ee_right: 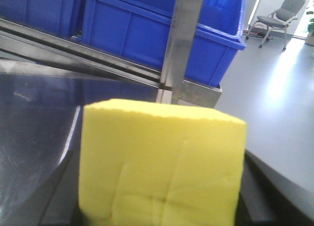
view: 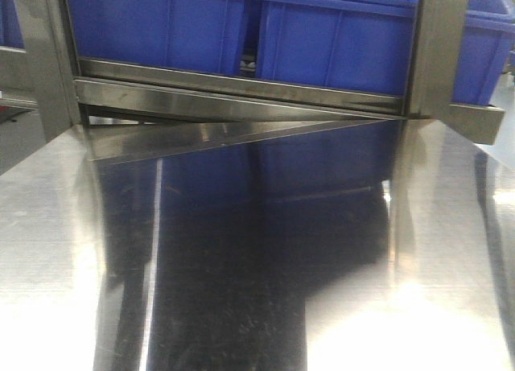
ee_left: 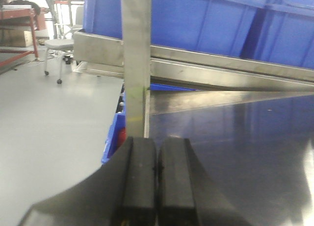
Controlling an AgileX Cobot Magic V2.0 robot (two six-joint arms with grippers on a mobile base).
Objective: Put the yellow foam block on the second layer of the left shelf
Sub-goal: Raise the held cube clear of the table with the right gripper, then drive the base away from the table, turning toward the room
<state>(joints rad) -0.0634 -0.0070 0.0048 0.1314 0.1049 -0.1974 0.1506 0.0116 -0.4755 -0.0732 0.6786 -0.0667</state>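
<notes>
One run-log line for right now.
left claw: shut, empty | right claw: shut on yellow foam block | stage: block not yet released

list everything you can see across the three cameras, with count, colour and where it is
yellow foam block: one, bright yellow, held in front of the right upright
blue bins: at least two, blue, side by side on the tier above
steel shelf: one, silver, reflective, below the bins
uprights: two, silver, at the shelf's sides
chairs: two, grey, on the floor, one in each wrist view
red table: one, red frame, far left background
left hand: one, black, shut, empty
right hand: one, black, shut on the block
</notes>
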